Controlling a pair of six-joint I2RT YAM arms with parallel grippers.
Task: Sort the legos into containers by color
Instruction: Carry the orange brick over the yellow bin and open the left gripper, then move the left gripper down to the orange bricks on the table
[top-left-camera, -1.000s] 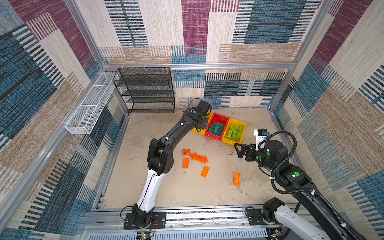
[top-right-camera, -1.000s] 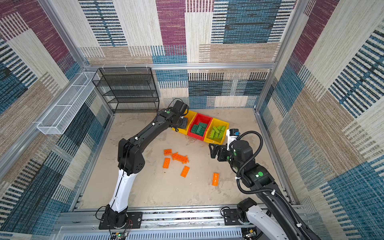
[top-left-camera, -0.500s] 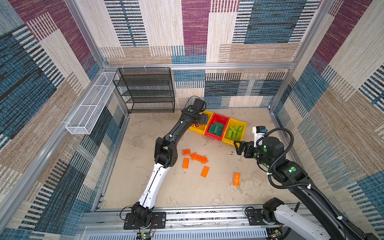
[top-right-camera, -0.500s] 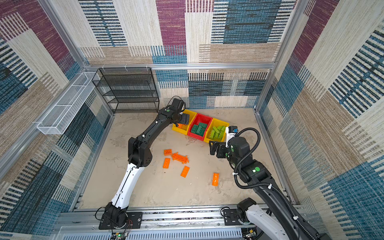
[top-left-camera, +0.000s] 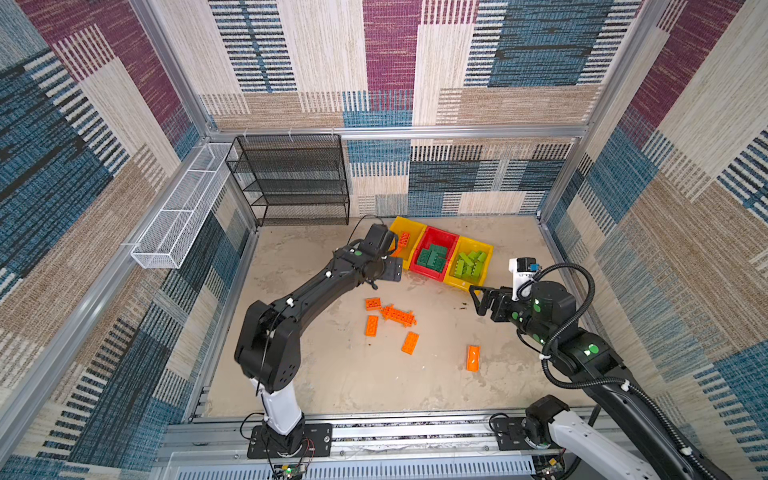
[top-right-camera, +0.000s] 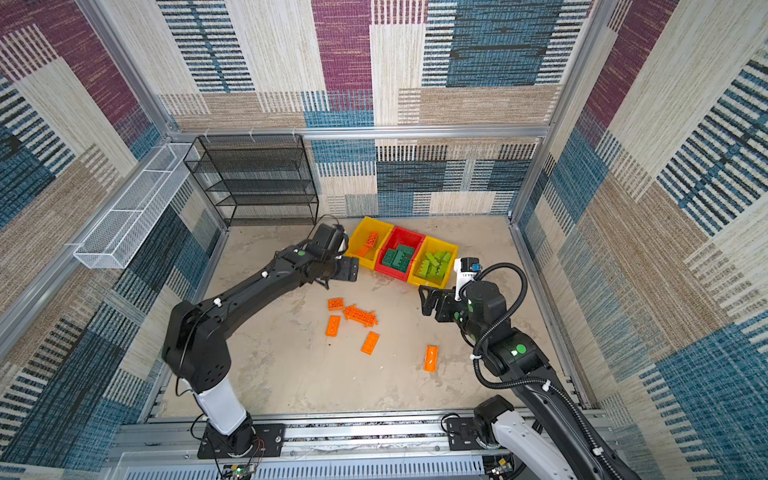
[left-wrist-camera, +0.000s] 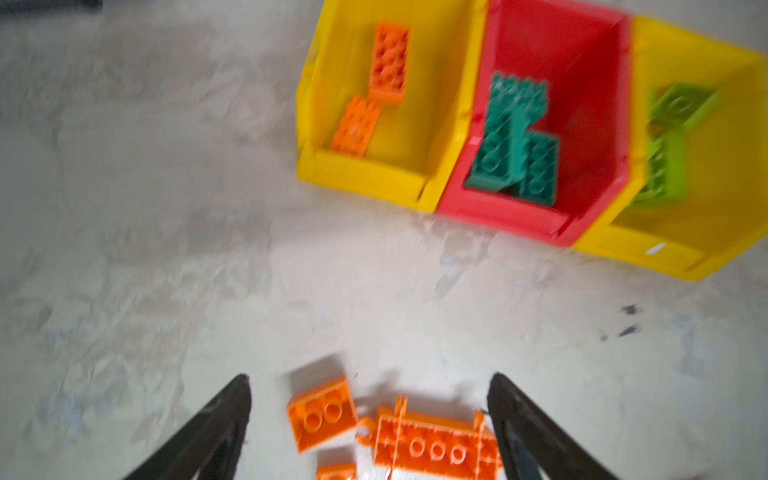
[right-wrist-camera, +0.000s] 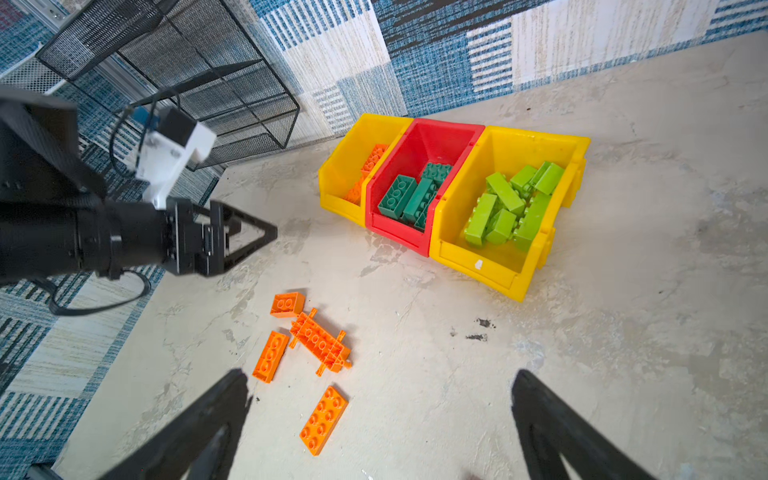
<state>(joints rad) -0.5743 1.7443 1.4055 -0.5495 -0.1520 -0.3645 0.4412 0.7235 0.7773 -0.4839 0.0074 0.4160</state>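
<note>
The containers are three joined bins at the back. The left yellow bin (right-wrist-camera: 338, 199) holds orange legos (left-wrist-camera: 388, 62), the red bin (right-wrist-camera: 399, 237) dark green ones (right-wrist-camera: 411, 195), and the right yellow bin (right-wrist-camera: 486, 266) lime green ones (right-wrist-camera: 511, 203). Several orange legos lie loose on the floor (top-left-camera: 399, 314), one apart to the right (top-left-camera: 473, 358). My left gripper (left-wrist-camera: 370, 379) is open and empty just in front of the left yellow bin (top-left-camera: 401, 220), above a small orange brick (left-wrist-camera: 322, 413). My right gripper (right-wrist-camera: 380, 374) is open and empty in front of the lime green bin, level with the loose bricks.
A black mesh rack (top-left-camera: 291, 178) stands at the back left against the wall. A white wire basket (top-left-camera: 178, 216) hangs on the left wall. Patterned walls close in three sides, and a metal rail (top-left-camera: 374, 432) with both arm bases runs along the front.
My left gripper has opened and drawn back from over the left yellow bin toward the loose orange bricks. The right arm has barely moved.
</note>
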